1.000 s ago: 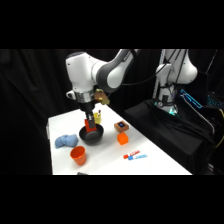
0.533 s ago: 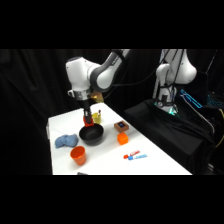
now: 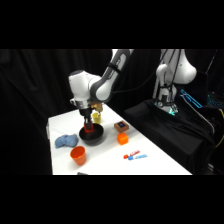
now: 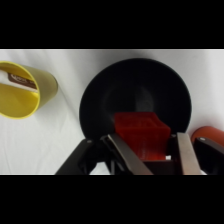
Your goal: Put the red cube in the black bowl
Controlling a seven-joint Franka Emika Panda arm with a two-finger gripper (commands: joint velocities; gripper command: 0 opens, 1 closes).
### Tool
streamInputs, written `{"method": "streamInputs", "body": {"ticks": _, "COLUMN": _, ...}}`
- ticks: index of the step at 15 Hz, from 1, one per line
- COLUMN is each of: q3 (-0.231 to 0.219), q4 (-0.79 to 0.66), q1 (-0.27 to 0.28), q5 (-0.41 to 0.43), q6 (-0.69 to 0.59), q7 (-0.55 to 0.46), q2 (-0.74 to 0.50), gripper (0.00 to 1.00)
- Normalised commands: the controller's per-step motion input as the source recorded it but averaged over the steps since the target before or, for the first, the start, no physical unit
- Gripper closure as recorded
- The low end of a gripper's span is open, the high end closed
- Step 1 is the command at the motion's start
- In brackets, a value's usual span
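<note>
Red cube (image 4: 141,135) sits pinched between the 2 fingers of the gripper (image 4: 150,152), hanging over the black bowl (image 4: 135,82). It looks rigid, light and plain-faced, likely a bit slick; flat opposite sides give the surest hold. Yellow cup (image 4: 22,90) lies beside the bowl.
</note>
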Motion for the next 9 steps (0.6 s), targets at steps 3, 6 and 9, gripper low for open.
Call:
{"method": "streamInputs", "body": {"ticks": 3, "q3": 0.009, "q4": 0.10, "q1": 0.010, "q5": 0.121, "q6": 0.14, "q7": 0.01, "q2": 0.14, "gripper": 0.75}}
{"method": "streamInputs", "body": {"ticks": 6, "q3": 0.021, "q4": 0.11, "q1": 0.020, "q5": 0.127, "q6": 0.12, "q7": 0.01, "q2": 0.11, "gripper": 0.25}}
{"method": "streamInputs", "body": {"ticks": 9, "q3": -0.004, "q4": 0.10, "q1": 0.032, "q5": 0.097, "q6": 0.07, "q7": 0.01, "q2": 0.03, "gripper": 0.08}}
